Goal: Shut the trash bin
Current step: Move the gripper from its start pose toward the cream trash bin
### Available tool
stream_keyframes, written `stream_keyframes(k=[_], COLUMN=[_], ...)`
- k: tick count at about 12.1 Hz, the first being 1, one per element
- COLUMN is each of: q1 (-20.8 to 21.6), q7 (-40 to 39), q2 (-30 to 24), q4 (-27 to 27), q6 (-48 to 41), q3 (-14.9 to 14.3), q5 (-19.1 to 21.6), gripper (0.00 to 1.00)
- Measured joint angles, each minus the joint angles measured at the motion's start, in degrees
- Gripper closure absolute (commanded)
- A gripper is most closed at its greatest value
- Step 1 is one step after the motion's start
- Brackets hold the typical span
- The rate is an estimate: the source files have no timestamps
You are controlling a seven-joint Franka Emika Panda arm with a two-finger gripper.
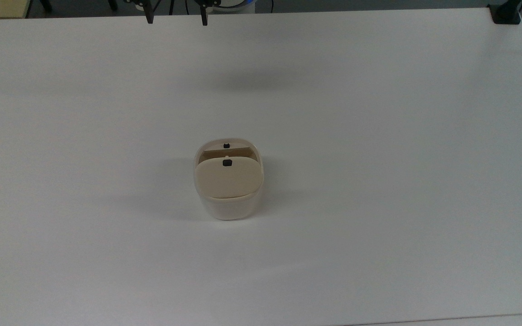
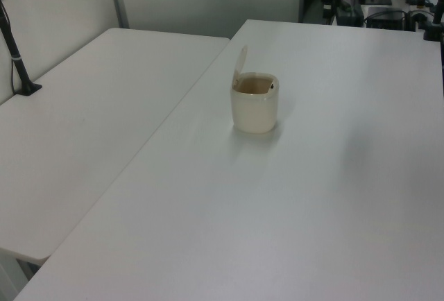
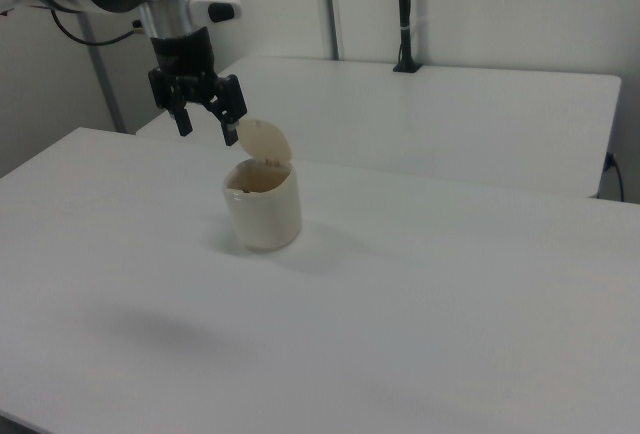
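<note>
Near the middle of the white table stands the bin, its lid raised on the hinge, so the mouth is open. A black latch marks the lid. In the right view the gripper hangs in the air, seemingly beyond the bin, jaws apart and empty.
</note>
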Motion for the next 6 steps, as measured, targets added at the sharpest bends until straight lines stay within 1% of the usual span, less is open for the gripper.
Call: stream_keyframes(k=[1,2,3,4,5,6], q1=[0.00,0.00,-0.01,-0.02,-0.02,-0.03], q7=[-0.36,-1.14,-1.72,-2.50,-3.05,-3.37], q2=[0.00,0.00,0.00,0.00,0.00,0.00], q4=[0.00,0.00,0.00,0.00,0.00,0.00], q6=[0.00,0.00,0.00,0.00,0.00,0.00], q3=[0.00,0.00,0.00,0.00,0.00,0.00], q5=[-0.01,-0.01,-0.02,-0.03,-0.04,-0.04], gripper=[0.69,0.77,0.88,0.95,0.99,1.00])
